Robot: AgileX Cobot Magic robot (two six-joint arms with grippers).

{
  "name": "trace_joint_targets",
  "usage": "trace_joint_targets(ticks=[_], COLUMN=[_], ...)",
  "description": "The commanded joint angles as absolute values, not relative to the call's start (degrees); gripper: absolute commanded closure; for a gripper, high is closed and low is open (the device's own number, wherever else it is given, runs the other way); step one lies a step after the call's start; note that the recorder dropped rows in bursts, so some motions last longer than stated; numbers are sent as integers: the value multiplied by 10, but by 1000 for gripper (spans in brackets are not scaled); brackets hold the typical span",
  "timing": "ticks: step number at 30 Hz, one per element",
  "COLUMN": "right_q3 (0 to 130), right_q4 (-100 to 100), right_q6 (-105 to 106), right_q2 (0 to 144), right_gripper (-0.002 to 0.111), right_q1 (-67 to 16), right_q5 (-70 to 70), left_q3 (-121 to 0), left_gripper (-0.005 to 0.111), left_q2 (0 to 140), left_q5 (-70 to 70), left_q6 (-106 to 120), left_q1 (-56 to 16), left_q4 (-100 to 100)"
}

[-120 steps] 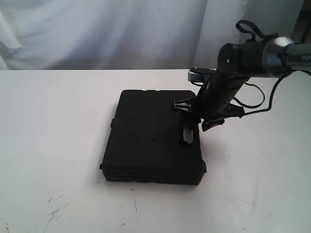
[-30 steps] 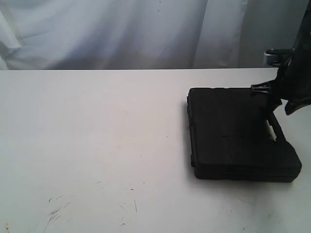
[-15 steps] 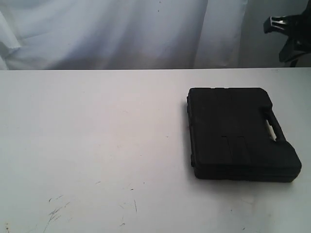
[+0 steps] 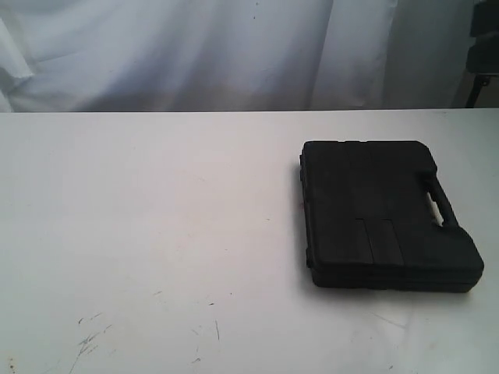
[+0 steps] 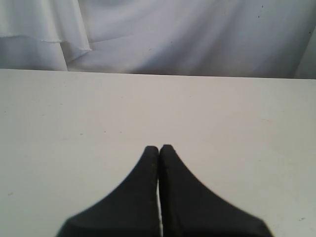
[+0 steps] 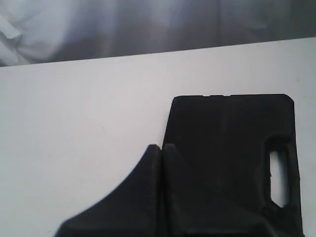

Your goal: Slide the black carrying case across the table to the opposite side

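The black case (image 4: pixel 382 214) lies flat on the right side of the white table (image 4: pixel 156 218), its handle with the slot cutout (image 4: pixel 438 206) toward the right edge. The right wrist view looks down on the case (image 6: pixel 232 143) from above; my right gripper (image 6: pixel 161 146) is shut, raised clear of it, holding nothing. Only a dark bit of the right arm (image 4: pixel 485 39) shows at the exterior view's top right corner. My left gripper (image 5: pixel 159 147) is shut over bare table, away from the case, and is out of the exterior view.
A white curtain (image 4: pixel 195 54) hangs behind the table's far edge. Dark scuff marks (image 4: pixel 90 339) lie near the front left of the tabletop.
The case was slid from the table's middle to the right side. The right arm then let go of the handle, lifted off and drew back toward the top right corner.
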State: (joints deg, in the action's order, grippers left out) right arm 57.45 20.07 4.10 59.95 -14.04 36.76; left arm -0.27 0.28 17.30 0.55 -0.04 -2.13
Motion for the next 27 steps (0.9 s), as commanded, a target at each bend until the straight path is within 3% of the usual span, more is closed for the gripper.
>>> trace_joint_targets(ticks=[1, 18, 27], right_q3=[501, 477, 359], right_q4=[203, 145, 143], right_q6=[45, 52, 49], right_q2=[505, 292, 212], right_gripper=[108, 108, 108], right_q1=[-149, -146, -66], right_q5=[336, 342, 264], left_q3=[0, 0, 0], left_gripper=[107, 107, 107], left_q2=[0, 0, 0], left_q5=[168, 168, 168], left_q6=[6, 6, 6], left_q1=[0, 0, 0], left_q4=[-24, -24, -24])
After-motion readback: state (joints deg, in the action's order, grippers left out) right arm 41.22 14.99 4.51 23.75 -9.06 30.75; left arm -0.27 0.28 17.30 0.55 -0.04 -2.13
